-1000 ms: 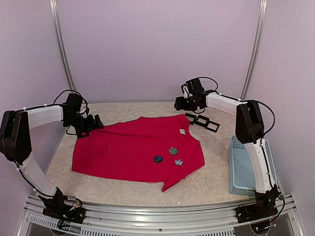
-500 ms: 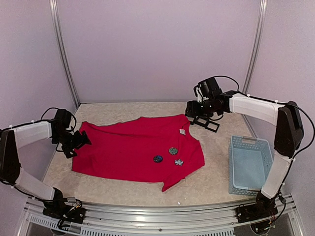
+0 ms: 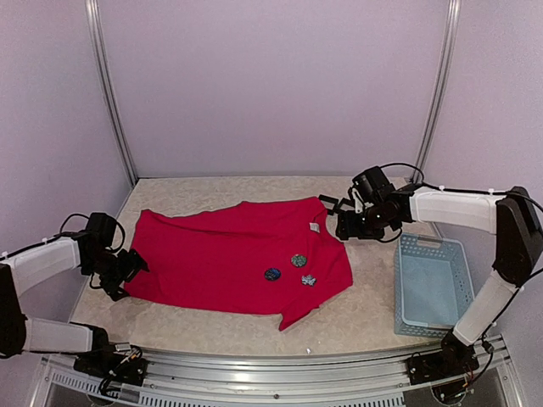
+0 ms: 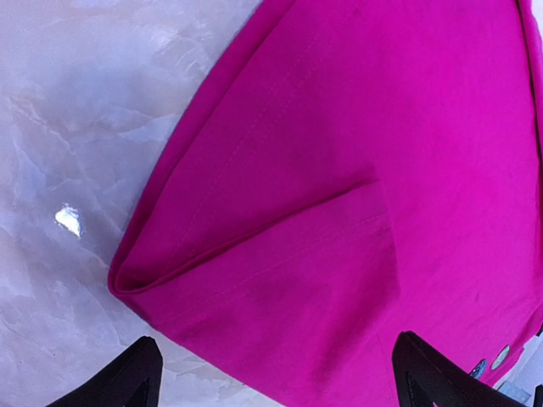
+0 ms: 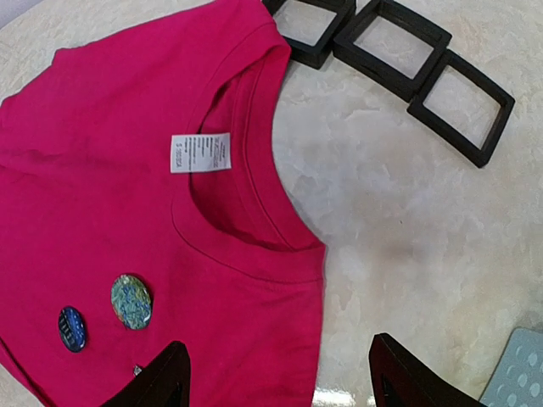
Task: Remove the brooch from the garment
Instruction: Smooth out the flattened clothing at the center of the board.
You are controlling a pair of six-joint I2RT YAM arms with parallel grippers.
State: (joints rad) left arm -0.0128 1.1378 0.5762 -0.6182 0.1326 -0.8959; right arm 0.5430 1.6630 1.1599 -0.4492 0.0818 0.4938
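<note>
Brooch removal has not begun; judging by the scene, this is the approach step, with nothing gripped. At the collar, the right gripper has its jaws spread wide and empty. It hovers over the neckline of the red garment, near the white label. Further down the chest, towards the lower left of the wrist view, are a green oval brooch and a blue brooch. A silvery brooch shows beside them in the overhead view. All three are pinned on, and none touches the gripper.

The left gripper, jaws likewise spread and empty, hangs above a folded corner at the garment's opposite end, well apart from the brooches. The garment lies fairly flat on the table. Black square frames sit just beside the collar, and a pale blue basket stands to the right.

The next move probably calls for the right gripper to move to the garment's edge by the collar. The left would need to hold the fabric down, as the soft cloth would likely lift with the pin.
</note>
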